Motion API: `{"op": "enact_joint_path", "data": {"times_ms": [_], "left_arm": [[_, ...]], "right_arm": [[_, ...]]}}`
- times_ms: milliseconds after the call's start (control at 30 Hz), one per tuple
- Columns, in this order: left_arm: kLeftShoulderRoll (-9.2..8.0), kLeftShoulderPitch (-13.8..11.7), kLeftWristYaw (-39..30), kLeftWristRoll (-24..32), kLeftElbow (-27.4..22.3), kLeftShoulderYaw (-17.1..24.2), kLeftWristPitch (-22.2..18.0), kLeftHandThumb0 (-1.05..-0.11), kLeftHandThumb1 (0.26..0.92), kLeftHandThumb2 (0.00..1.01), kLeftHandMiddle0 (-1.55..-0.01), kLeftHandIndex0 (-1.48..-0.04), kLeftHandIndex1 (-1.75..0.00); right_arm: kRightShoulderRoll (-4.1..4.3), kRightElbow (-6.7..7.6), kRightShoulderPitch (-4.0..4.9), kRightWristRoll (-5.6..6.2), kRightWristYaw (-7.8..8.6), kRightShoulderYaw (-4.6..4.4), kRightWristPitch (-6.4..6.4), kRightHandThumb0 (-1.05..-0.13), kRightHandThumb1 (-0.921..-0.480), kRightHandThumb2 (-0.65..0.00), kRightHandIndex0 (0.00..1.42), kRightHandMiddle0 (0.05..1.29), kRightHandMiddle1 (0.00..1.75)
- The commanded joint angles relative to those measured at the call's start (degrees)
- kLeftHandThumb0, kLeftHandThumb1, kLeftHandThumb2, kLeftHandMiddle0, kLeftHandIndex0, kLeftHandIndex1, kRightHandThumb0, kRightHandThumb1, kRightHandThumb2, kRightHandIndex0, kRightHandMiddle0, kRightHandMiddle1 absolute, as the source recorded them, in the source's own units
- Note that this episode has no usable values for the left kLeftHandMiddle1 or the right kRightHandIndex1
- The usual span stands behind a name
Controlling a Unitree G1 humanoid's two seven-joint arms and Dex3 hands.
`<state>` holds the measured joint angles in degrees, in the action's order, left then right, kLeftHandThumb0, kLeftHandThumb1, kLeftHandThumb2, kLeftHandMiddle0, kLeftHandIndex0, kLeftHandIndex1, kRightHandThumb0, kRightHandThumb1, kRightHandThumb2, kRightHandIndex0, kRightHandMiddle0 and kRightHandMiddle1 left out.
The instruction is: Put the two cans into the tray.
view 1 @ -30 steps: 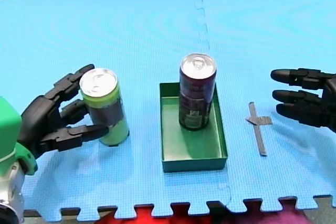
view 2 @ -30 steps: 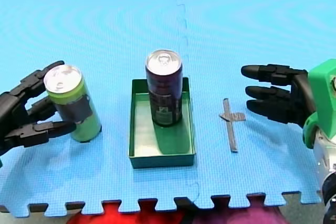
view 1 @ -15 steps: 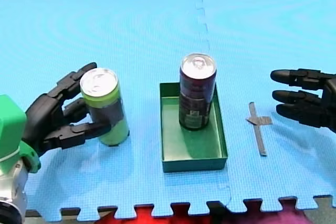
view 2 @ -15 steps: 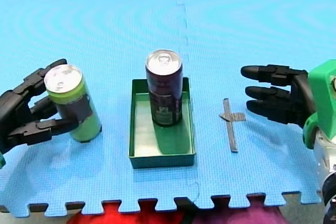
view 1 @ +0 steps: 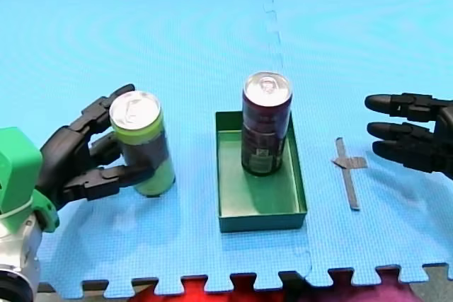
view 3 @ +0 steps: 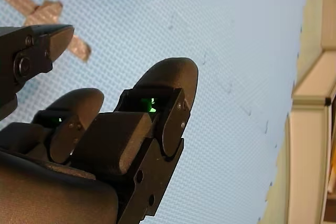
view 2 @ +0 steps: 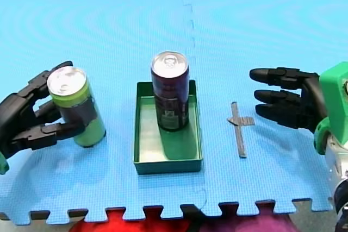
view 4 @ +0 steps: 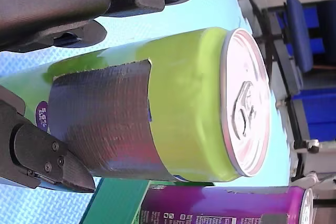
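Observation:
A green can (view 1: 141, 146) with a dark band stands on the blue mat, left of the tray. My left hand (view 1: 92, 157) is shut on it: the thumb presses its front and the fingers wrap behind. The second wrist view shows this can (view 4: 157, 103) close up between the fingers (view 4: 47, 161). A purple can (view 1: 265, 125) stands upright in the far half of the green tray (view 1: 262, 216). My right hand (view 1: 407, 132) hovers over the mat to the right of the tray, holding nothing.
A grey tape cross (view 1: 347, 171) is stuck to the mat between the tray and my right hand. The near half of the tray floor (view 2: 166, 145) is bare. The mat's front edge (view 1: 233, 281) runs close below the tray.
My left hand has moved slightly further around the green can, the thumb still against its front. The can has shifted slightly to the right. The right hand and the purple can have not moved.

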<state>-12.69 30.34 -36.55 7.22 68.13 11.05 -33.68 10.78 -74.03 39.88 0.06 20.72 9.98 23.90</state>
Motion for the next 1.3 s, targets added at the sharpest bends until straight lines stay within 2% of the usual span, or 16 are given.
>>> {"op": "enact_joint_path", "data": {"times_ms": [0, 1267], "left_arm": [[-0.14, 0.30, 0.02, 0.00, 0.00, -0.03, -0.23, -1.048, 0.817, 0.01, -0.27, -0.08, 0.00], [0.24, 0.60, -2.35, -0.14, -0.26, -0.74, -0.09, -1.048, 0.866, 0.01, -0.25, -0.09, 0.00]], "right_arm": [[0.37, -0.03, -0.06, 0.18, 0.06, 0.09, 0.21, -0.601, -0.777, 0.000, 0.75, 1.04, 0.00], [0.47, 0.13, 0.18, 0.31, 0.39, 0.29, -0.06, -0.606, -0.782, -0.001, 0.74, 1.03, 0.00]]}}
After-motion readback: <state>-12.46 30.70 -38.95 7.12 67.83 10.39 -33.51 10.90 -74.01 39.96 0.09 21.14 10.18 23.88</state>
